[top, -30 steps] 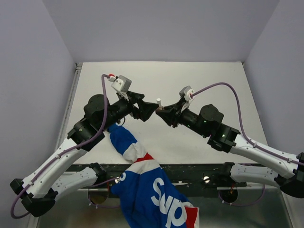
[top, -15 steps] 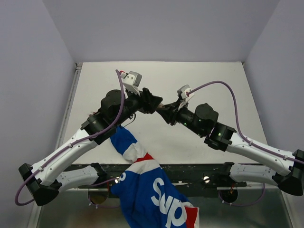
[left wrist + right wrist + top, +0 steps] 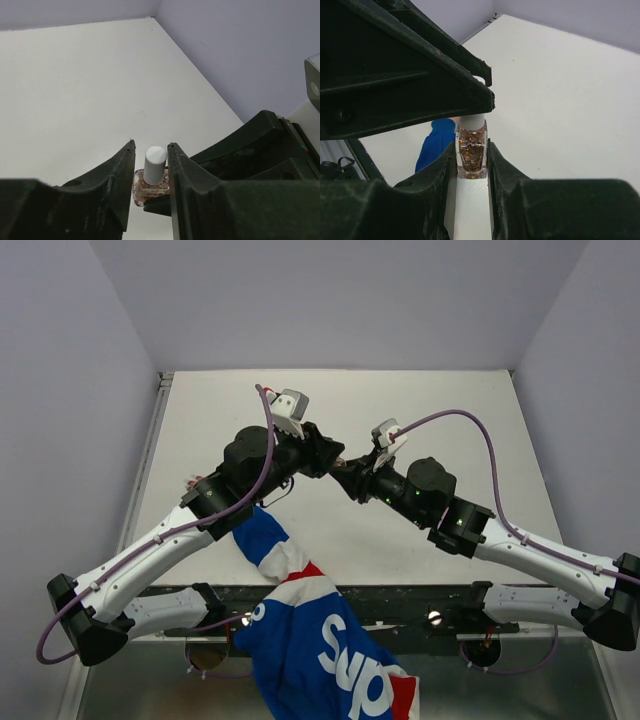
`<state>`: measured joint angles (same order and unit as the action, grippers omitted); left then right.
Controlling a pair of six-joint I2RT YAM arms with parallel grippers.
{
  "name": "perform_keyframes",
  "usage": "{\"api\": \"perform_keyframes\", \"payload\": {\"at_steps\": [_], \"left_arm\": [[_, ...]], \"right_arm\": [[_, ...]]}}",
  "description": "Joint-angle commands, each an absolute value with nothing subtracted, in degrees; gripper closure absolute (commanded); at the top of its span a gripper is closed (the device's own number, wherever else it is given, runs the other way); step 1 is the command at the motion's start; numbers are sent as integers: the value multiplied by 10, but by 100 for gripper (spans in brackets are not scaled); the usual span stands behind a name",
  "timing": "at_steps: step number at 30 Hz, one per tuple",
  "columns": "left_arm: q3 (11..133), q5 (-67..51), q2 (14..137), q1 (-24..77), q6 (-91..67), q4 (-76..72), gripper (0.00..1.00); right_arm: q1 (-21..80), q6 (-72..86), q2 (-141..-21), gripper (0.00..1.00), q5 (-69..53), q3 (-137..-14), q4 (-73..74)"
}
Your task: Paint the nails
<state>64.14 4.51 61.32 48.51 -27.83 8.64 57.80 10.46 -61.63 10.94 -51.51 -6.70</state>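
Pinching the glass body of the nail polish bottle (image 3: 471,156) squarely between its two fingers, the right gripper (image 3: 472,146) holds it upright above the table (image 3: 450,420), near the middle of the overhead view. The left gripper (image 3: 151,146) reaches in from 8 o'clock. Its jaws stand apart on either side of the white cap (image 3: 154,165), with a sliver of gap on one side, so they are not yet clamped.

The nails themselves cannot be seen. The blue, white and red sleeve (image 3: 300,610) comes in from 6 o'clock and vanishes under the left arm (image 3: 160,540), at about 8 o'clock from the bottle, so the hand probably lies there.

Several things could go wrong:
- The cap sits off-centre in the left jaws, so closing may push it sideways and tilt the bottle in the right grip.
- Smooth glass could turn with the cap during unscrewing, leaving it sealed.
- The fingers of both grippers are crowded together and may knock each other.
- A jolt once the cap is off could spill polish onto the sleeve or table.

White letters on the sleeve read "Sup" (image 3: 345,660), with the rest cut off. No label on the bottle is legible.
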Motion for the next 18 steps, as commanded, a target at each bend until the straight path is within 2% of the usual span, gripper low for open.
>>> {"api": "perform_keyframes", "payload": {"at_steps": [1, 4, 8, 18], "left_arm": [[650, 42, 614, 489, -283, 66, 65], [648, 33, 615, 489, -283, 67, 78], [641, 12, 613, 489, -279, 64, 88], [613, -88, 611, 489, -243, 36, 89]], "right_arm": [[583, 104, -620, 99, 128, -534, -62], [582, 106, -618, 99, 131, -533, -63], [582, 109, -609, 99, 133, -526, -71], [582, 109, -606, 99, 113, -536, -56]]}}
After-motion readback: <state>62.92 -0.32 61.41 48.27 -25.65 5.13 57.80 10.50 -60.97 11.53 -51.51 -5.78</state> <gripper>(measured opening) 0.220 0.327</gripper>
